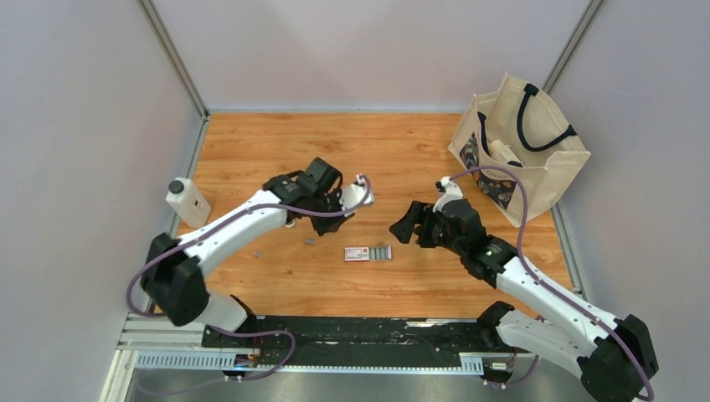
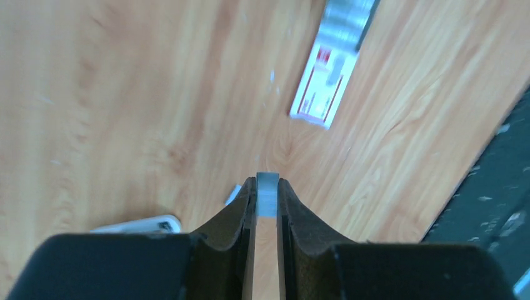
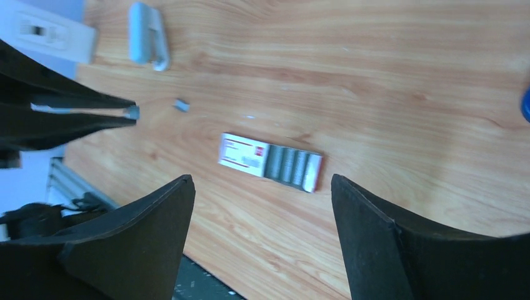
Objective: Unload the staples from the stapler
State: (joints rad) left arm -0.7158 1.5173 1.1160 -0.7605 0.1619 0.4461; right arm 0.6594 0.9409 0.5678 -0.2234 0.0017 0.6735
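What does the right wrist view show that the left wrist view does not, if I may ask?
Only the right wrist view shows the right pincer, open above the table, and the white bottle at the far corner. The left wrist view adds little of its own, only a close, head-on look at the left pincer shut on a small silver piece. Both show that pincer, the wooden table, and the pink-and-white box with the grey staples at its end.

White arms (image 1: pixel 251 219) with black joints, purple cables (image 1: pixel 492 167), black jaws.
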